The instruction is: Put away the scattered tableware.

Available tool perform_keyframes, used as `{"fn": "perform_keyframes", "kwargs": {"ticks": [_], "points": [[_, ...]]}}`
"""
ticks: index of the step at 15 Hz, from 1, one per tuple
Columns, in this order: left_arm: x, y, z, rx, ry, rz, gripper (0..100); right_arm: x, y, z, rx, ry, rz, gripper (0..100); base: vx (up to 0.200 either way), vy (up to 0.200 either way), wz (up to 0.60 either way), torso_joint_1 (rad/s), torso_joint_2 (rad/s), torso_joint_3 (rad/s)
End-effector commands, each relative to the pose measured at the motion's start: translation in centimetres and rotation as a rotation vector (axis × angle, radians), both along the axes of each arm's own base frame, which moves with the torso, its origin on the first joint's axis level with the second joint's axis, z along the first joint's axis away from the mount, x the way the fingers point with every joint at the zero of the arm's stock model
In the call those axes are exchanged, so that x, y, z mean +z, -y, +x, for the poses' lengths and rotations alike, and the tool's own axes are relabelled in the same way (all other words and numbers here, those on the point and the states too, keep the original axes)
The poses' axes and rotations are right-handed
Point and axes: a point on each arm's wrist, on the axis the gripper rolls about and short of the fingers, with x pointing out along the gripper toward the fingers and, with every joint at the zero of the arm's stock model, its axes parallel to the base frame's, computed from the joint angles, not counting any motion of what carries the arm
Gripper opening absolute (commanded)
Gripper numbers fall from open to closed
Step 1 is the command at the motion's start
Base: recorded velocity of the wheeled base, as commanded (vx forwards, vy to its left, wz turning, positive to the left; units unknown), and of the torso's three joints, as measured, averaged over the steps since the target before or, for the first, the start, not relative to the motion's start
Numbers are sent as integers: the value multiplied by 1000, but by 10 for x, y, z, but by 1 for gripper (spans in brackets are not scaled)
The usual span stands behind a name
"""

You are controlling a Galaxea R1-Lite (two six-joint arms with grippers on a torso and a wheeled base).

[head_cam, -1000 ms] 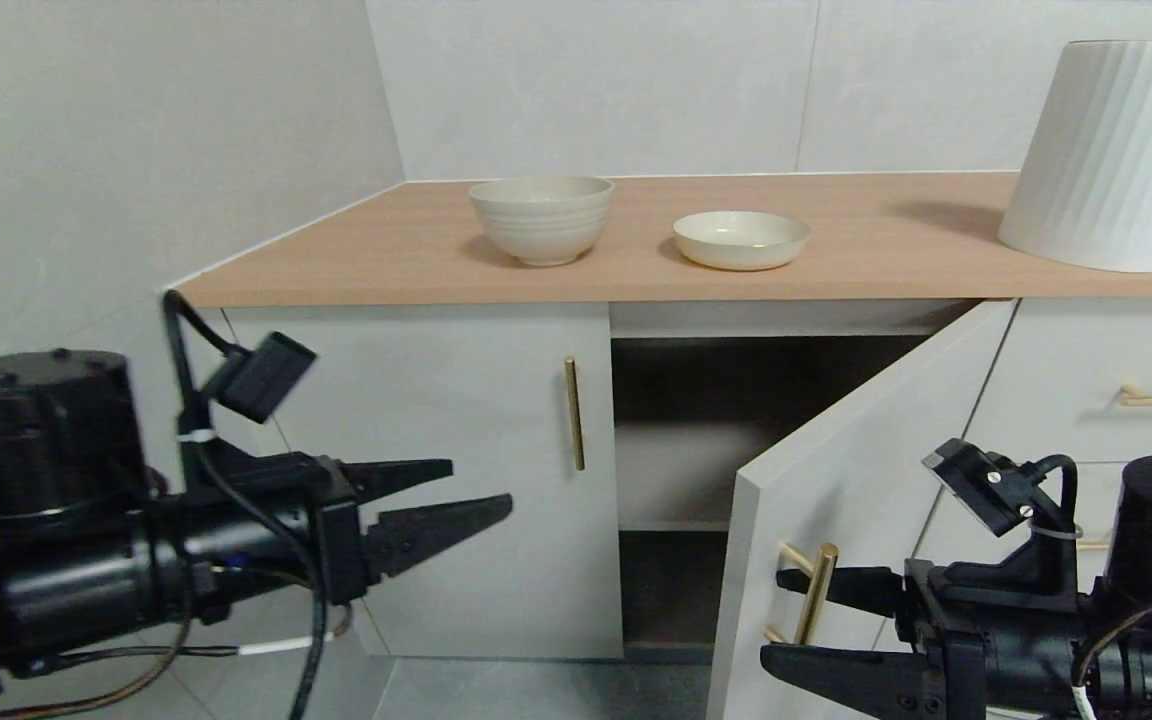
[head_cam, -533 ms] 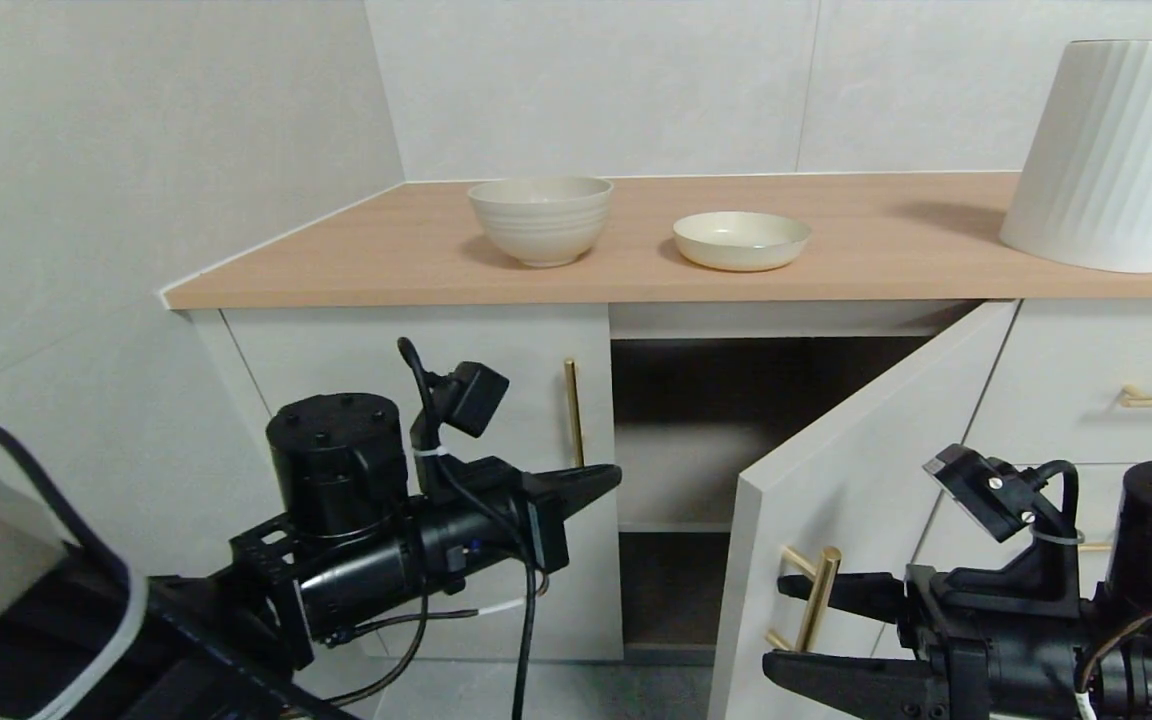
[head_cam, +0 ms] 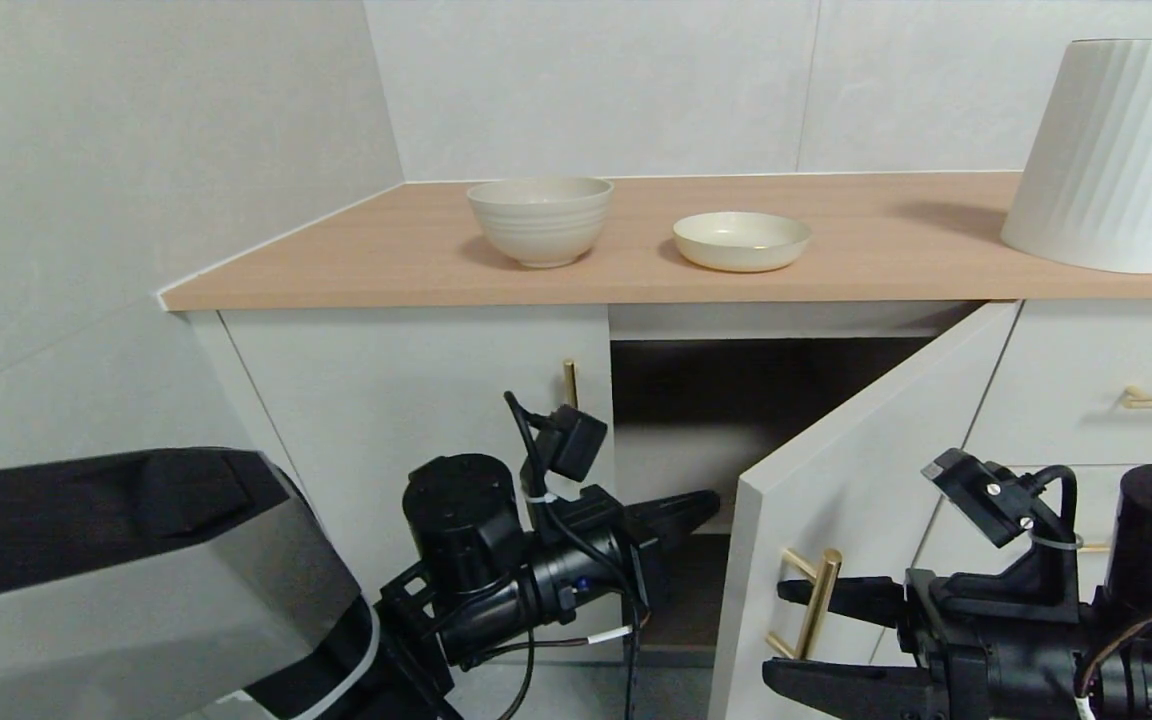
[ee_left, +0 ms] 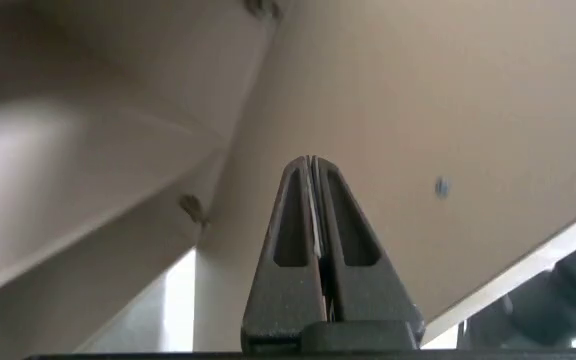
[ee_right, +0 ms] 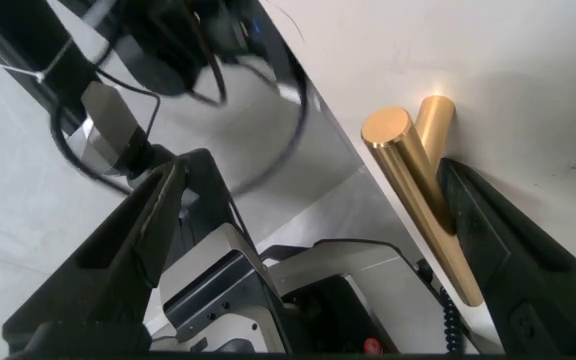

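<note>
Left claw [head_cam: 701,503]: pressed together, tip at the mouth of the open cupboard; a second ago it was spread and far out to the left.
Right claw [head_cam: 786,635]: spread, straddling the door handle [head_cam: 816,598], unmoved.
Cupboard door [head_cam: 841,470]: ajar as before.
Bowl [head_cam: 541,220], shallow dish [head_cam: 741,240]: unmoved on the bench [head_cam: 386,262], side by side and apart.

Bowl [head_cam: 540,218] and dish [head_cam: 741,240] on countertop [head_cam: 386,262]
</note>
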Motion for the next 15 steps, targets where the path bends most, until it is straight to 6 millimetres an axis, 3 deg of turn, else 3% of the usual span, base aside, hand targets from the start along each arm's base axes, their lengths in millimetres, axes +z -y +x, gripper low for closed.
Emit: {"fn": "perform_keyframes", "kwargs": {"ticks": [1,4,10,15], "points": [[-13,8,0,-17,13,41,0,0,0,0,-1,2,0,100,0,0,0,0,0,0],[-15,17,-5,-47,79,109,0,0,0,0,-4,2,-2,100,0,0,0,0,0,0],[2,31,-19,-102,106,90,0,3,7,-1,-141,79,-37,100,0,0,0,0,0,0],[9,29,-23,-109,82,111,0,14,55,-31,-288,103,-66,100,0,0,0,0,0,0]]}}
